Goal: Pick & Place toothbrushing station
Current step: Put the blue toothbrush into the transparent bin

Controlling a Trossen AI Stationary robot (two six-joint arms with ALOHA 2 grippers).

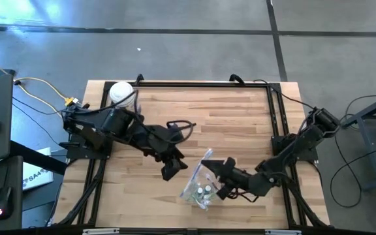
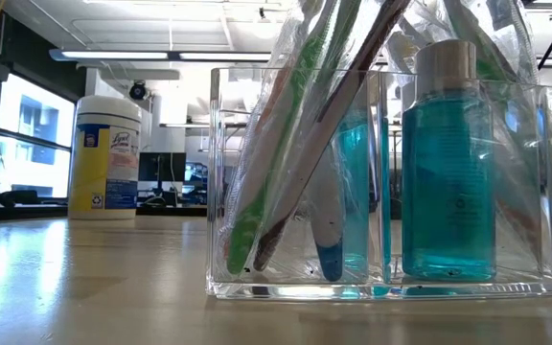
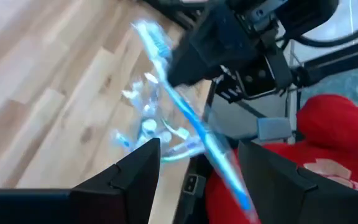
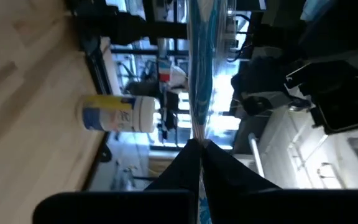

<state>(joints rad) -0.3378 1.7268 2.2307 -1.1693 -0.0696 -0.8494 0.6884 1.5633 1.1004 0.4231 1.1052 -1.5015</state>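
Blue wrapped toothbrush (image 4: 199, 74) clamped in the right claw (image 1: 228, 168), above the clear holder (image 1: 198, 190) at lower centre of the counter (image 1: 240, 117); left claw (image 1: 172, 164), fingers apart, waits alongside; lower the brush upright into a compartment.

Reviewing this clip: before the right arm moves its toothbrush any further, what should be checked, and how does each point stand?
1. Right gripper shut on the wrapped toothbrush: ok.
2. Left gripper open and holding nothing: ok.
3. Clear holder upright on the table: ok.
4. Room left in the holder among the toothbrushes and blue bottle already inside: cannot tell.
5. Left gripper clear of the right arm's path: cannot tell; in the high view they hang close together.
6. White-lidded jar far from the work area: ok.
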